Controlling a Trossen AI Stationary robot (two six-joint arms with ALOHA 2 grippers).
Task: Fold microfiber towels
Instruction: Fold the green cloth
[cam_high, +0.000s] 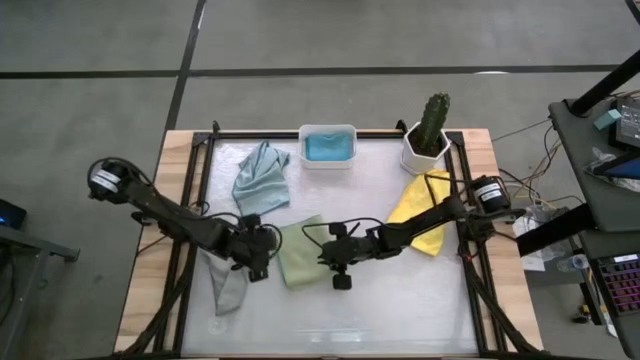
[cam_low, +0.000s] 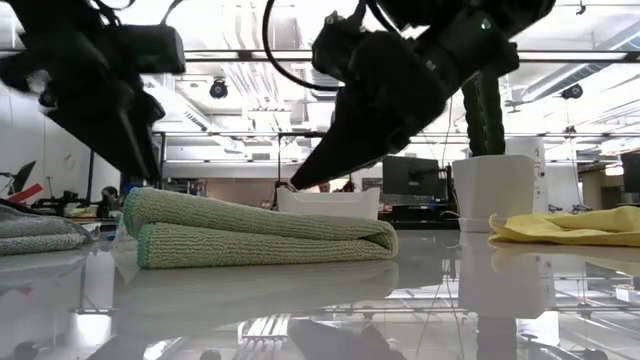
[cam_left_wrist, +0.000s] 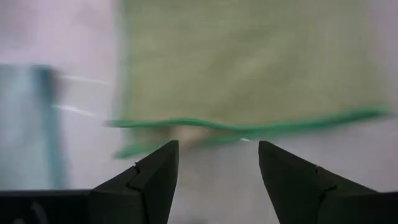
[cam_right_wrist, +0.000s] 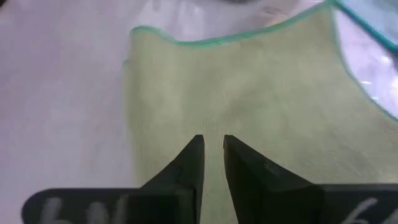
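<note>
The sage green towel (cam_high: 298, 254) lies folded double near the middle of the white table top (cam_high: 400, 300), closer to the left edge than the right. In the low view it shows as two stacked layers with a rounded fold at one end and green-stitched hems at the other.

The left gripper (cam_high: 256, 243) sits at the left side of this towel. Its two fingers stand wide apart, nothing between them; the left wrist view shows the towel's green hem just ahead of the fingertips (cam_left_wrist: 163, 163), not clasped.

The right gripper (cam_high: 337, 253) is at the towel's right side. Its fingers are almost together with only a thin slit between them. In the right wrist view the fingertips (cam_right_wrist: 198, 149) are over the green cloth; whether they pinch any of it I cannot tell.

Other towels:
- Grey towel (cam_high: 228, 285), bunched, near the left edge, just toward the front from the left gripper.
- Pale blue-grey towel (cam_high: 260, 178), crumpled, toward the back-left part of the table.
- Bright blue towel (cam_high: 327, 148), inside the white plastic tub (cam_high: 327, 128) at the middle of the back edge.
- Yellow towel (cam_high: 418, 205), spread loosely near the right edge, partly under the right arm.

A cactus in a white pot (cam_high: 428, 140) stands at the back-right corner, just behind the yellow towel.
</note>
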